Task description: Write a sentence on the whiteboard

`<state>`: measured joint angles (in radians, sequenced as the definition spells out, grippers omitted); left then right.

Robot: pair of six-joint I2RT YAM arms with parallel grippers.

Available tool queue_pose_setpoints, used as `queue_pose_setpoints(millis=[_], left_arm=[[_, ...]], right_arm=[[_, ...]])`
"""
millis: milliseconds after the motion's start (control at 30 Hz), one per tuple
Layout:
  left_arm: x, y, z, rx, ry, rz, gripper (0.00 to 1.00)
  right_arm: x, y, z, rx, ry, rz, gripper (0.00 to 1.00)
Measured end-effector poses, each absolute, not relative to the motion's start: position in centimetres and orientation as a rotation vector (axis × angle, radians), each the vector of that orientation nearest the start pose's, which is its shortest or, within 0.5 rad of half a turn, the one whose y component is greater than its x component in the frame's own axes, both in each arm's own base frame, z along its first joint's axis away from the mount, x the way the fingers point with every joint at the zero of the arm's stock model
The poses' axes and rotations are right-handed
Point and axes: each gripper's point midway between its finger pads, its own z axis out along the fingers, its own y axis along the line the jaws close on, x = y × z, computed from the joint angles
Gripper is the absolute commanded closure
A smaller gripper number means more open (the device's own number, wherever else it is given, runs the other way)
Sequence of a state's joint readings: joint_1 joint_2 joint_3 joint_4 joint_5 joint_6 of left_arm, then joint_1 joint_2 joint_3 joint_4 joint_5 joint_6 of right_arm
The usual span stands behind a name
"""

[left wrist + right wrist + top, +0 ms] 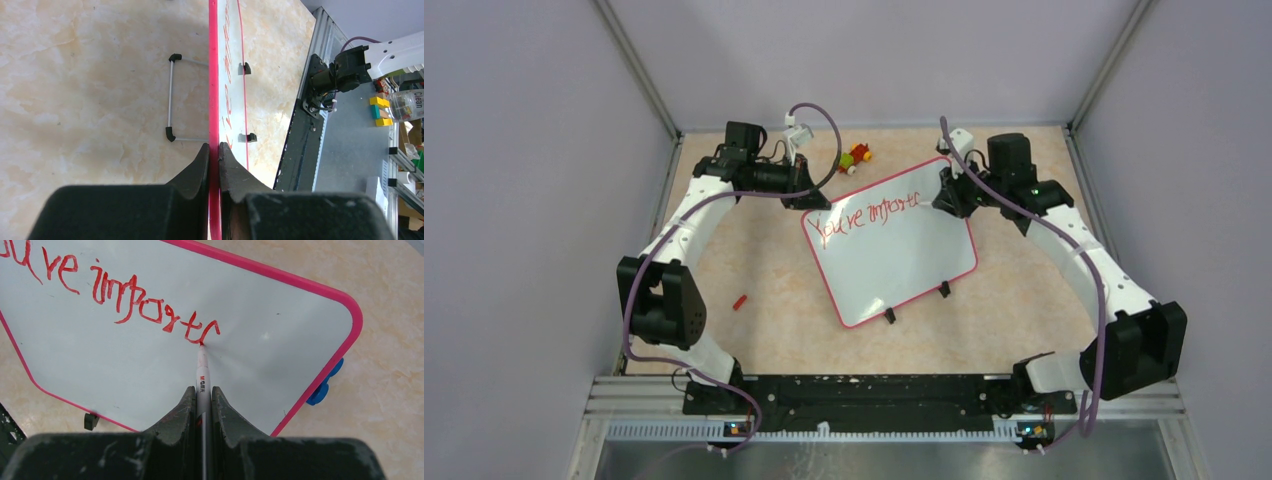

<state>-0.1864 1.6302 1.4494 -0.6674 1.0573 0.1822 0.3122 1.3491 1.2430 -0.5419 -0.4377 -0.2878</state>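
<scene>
Glossy white rectangular whiteboard (pixel 894 265) with a pink-red rim lies skewed mid-tabletop, between the two arms. Two small black clips (pixel 889 316) sit on its near edge.

Left pincer (pixel 214 146) is clamped on the rim at the board's far-left corner, with one finger on each face. That grip looks meant to pin the board so it doesn't skate under pen pressure. A thin grey wire stand (pixel 171 95) pokes out from the board's back side. Whether the board lies flat or is propped I cannot tell.

Right pincer (pixel 202 389) is squeezed tight on a slim white-barrelled red marker (pixel 202 372). The barrel runs straight out between the fingers and the tip touches the white face at the end of the lettering. Holding it low on the barrel probably gives a stiffer tip.

The thin red handwritten sentence (pixel 115 295) runs slanted along the far edge. It reads "You're import" plus one curved stroke (likely the start of the "a"). My judgement is mid-word, with the last letters and a further short word not yet written. There is plenty of white space to the right and below.

On the beige marbled tabletop (pixel 764 330) a small red cap (pixel 740 301) lies well apart from the board, on its left. A small colourful toy (pixel 856 156) sits near the far edge.

Risk is the tip lifting or dragging on the glossy face, so the strokes could break.
</scene>
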Motion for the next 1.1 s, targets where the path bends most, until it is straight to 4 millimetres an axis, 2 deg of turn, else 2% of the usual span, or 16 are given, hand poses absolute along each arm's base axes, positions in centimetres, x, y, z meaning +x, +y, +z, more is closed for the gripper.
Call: queue_pose_setpoints(millis=[400, 733, 1100], left_arm=[[33.3, -21.5, 24.0, 0.856, 2.017, -1.252, 1.00], [33.3, -21.5, 24.0, 0.858, 2.016, -1.253, 1.00], [33.3, -21.5, 24.0, 0.858, 2.016, -1.253, 1.00]], right_arm=[[34.2, 17.3, 23.1, -0.861, 2.012, 0.469, 1.00], [35.2, 17.2, 24.8, -0.845, 1.974, 0.438, 1.00], [35.1, 17.2, 24.6, -0.846, 1.981, 0.439, 1.00]])
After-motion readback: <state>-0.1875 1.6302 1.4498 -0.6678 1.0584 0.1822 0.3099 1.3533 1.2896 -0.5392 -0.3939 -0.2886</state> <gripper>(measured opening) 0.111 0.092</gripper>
